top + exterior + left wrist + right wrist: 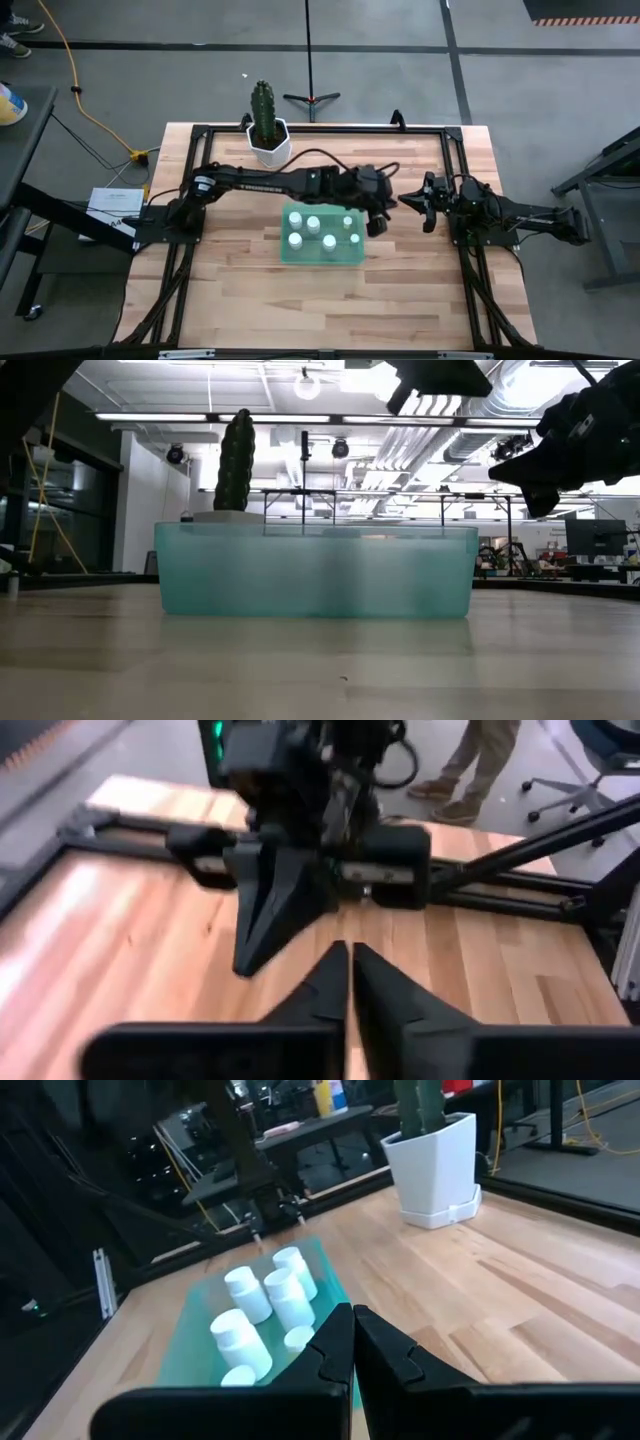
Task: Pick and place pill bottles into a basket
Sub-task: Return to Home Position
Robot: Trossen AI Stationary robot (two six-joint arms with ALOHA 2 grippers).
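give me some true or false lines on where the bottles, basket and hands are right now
1. The bottles stand inside the basket. True.
2. The left hand grips a bottle. False: it is shut and empty, just off the basket's right end.
3. A bottle lies outside the basket. False: every bottle that shows is inside it.
4. The cactus pot stands near the far edge of the table, apart from the basket. True.
5. The right hand hangs over the basket. False: it is shut, over the table to the basket's right.
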